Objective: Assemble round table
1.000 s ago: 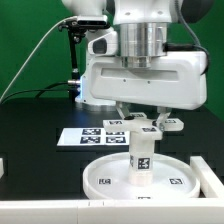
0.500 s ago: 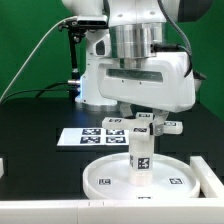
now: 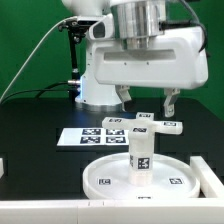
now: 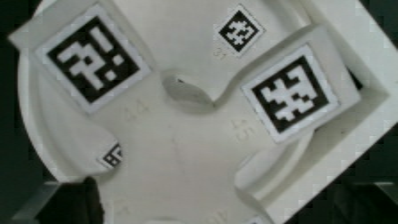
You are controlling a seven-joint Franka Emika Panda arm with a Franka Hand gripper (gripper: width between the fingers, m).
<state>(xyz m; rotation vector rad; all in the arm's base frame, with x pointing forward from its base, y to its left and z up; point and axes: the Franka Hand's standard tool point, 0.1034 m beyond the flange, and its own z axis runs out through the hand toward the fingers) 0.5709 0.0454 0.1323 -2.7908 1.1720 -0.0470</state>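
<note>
The large rimmed round disc (image 3: 108,180) lies flat on the black table near the front. The short post (image 3: 141,160) stands upright at its centre. The cross-shaped foot (image 3: 152,125) rests on top of the post, its tagged arms reaching out sideways. My gripper (image 3: 147,100) hangs just above the foot, open and empty, with one finger (image 3: 125,97) on each side and clear of it. The wrist view is filled by the foot (image 4: 196,110) and its tags; the fingertips show at its bottom corners.
The marker board (image 3: 88,136) lies flat behind the disc. A white block (image 3: 213,172) sits at the exterior view's right, and another white piece (image 3: 2,168) at its left edge. A white ledge (image 3: 60,212) runs along the front.
The arm has lifted straight up off the foot. The fingers now show spread apart above it, and the foot stays on the post.
</note>
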